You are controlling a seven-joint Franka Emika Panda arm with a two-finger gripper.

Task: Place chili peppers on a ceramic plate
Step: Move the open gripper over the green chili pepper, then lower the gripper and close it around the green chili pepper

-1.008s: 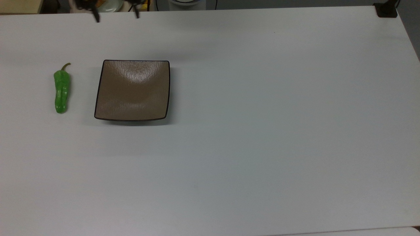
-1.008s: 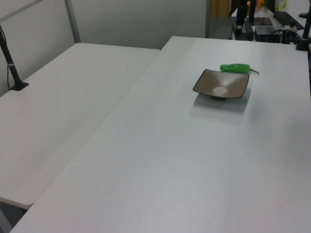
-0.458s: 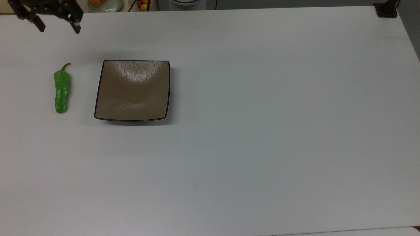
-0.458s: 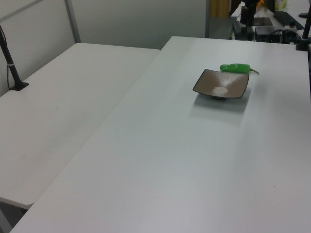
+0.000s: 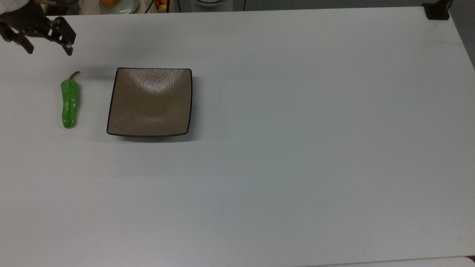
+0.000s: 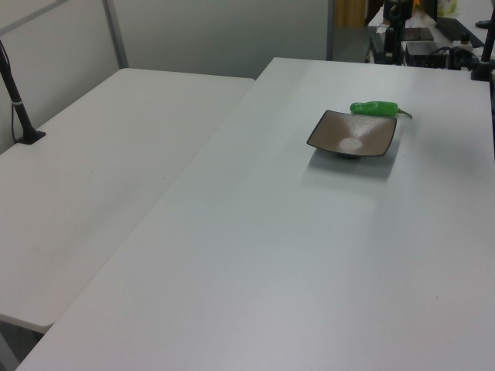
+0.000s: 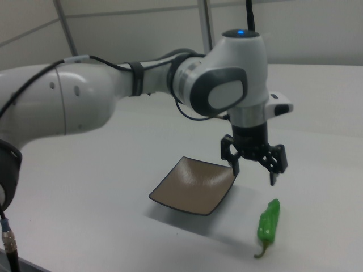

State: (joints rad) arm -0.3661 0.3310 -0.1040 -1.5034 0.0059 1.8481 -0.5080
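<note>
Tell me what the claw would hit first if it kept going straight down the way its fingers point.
Probably bare table beside the chili pepper's stem end; the open claw hangs above it, though depth is unclear.

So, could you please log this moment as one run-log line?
phase: approach | gripper: open, empty, above table | chili pepper: on table, beside ceramic plate | plate: empty
</note>
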